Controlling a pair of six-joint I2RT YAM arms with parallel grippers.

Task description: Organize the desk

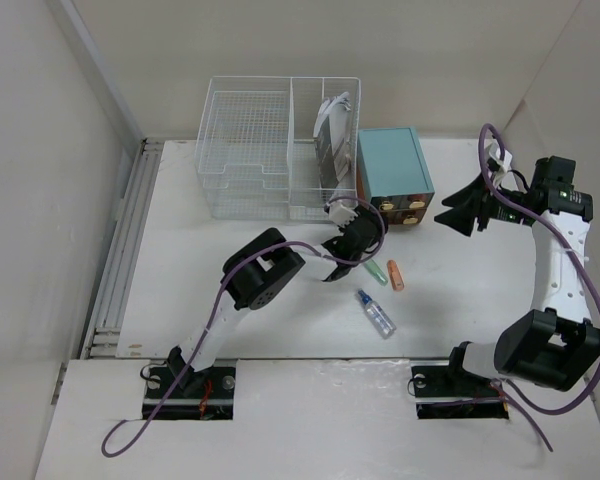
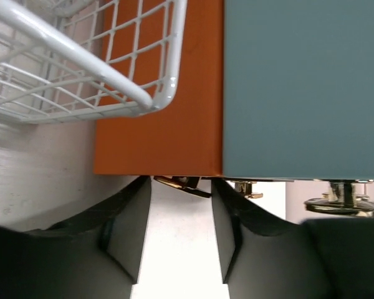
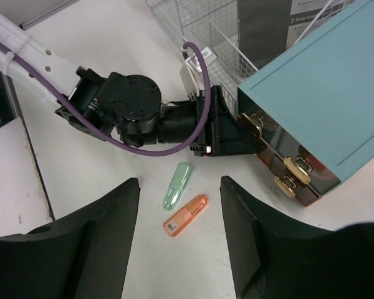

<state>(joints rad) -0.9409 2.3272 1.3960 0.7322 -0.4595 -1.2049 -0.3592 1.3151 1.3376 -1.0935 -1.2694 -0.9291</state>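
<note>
The left gripper stood spread at the front of the teal drawer box, a brass handle just beyond its fingertips. The right gripper hung spread above the desk, right of the box. A green tube, an orange tube and a spray bottle lay on the desk between the arms

A: how did the desk look?
B: white, matte, flat, wider than deep. Metal rail ran along its left edge. Pale walls stood on three sides.
</note>
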